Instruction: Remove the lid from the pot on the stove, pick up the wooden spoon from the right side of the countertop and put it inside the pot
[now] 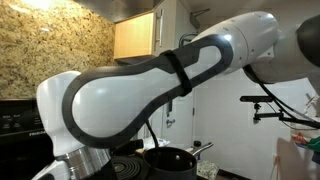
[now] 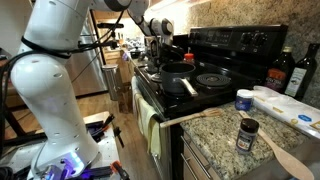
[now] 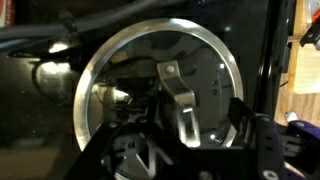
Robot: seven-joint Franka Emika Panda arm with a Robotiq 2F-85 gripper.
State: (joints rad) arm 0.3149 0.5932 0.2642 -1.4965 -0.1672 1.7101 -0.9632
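Hovering the claw (image 3: 190,152), spread wide by the looks and pinching nothing, over the lid (image 3: 125,65) on the stove (image 2: 240,42). Could skid off the knob (image 3: 180,100) if closed off-centre and drop the glass. Spotted the wooden spoon (image 2: 290,160) on the counter (image 2: 205,130), 5 o'clock.
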